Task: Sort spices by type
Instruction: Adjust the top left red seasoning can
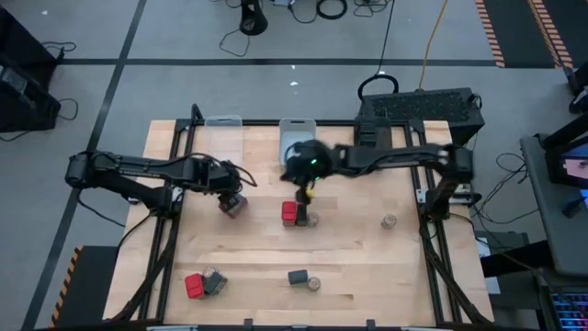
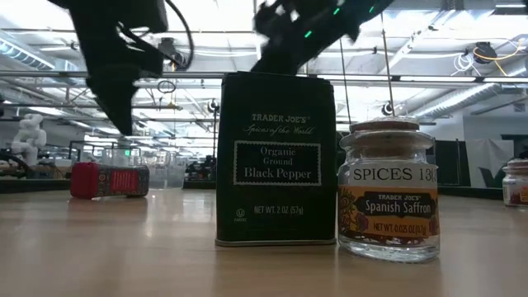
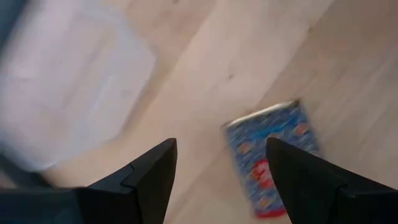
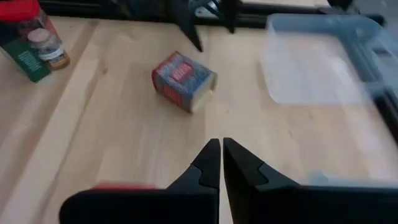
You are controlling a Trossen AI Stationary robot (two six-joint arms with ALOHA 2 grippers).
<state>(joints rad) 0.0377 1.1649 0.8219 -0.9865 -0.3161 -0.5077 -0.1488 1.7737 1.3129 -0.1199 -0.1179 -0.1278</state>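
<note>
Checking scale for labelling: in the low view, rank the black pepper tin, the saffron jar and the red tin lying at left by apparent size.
1. black pepper tin
2. saffron jar
3. red tin, though it lies farther back, so true size is unsure.

Bright even overhead light in the high view, wooden table [image 1: 358, 267] evenly lit, shadows short and soft. Low view is backlit: ceiling strip lights blow out to white glare, both arms read as dark motion-blurred silhouettes, black pepper tin [image 2: 275, 159] and saffron jar [image 2: 388, 190] sharp, far room soft. Left wrist view heavily motion-blurred, clear bin [image 3: 68, 87] and patterned tin [image 3: 273, 155] smeared. Right wrist view mostly crisp; clear bin [image 4: 317, 59] soft, edges slightly bowed.
</note>
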